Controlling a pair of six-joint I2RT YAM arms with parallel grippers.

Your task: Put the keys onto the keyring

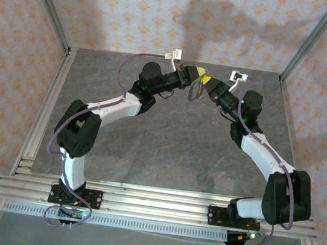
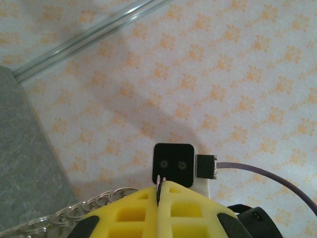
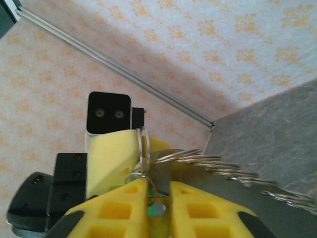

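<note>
The arms are bolted at the near edge of the table (image 1: 165,153). Both reach over the grey top, and their grippers meet nose to nose at far centre, raised above the surface.

The left gripper (image 1: 196,75) comes in from the left. In its wrist view the two yellow fingers (image 2: 133,213) are pressed together. A thin silvery ring, the end of the keyring (image 2: 94,204), stands pinched on edge in the seam at their tips. From there the keyring trails down and to the left as a chain of small linked rings.

The right gripper (image 1: 209,85) comes in from the right, and its tips nearly touch the left one's. In its wrist view the fingers (image 3: 119,210) stand slightly parted. The key (image 3: 156,209) sits low in the gap, showing its green head, which lies against one finger with a dark space on the other side. Just beyond the tips, a ring stands upright beside the left gripper's yellow finger. The rest of the keyring runs off to the right above the table.

In the top view the keyring hangs as a thin dark loop just below the two grippers. The patterned wall (image 1: 136,15) rises beyond them.
</note>
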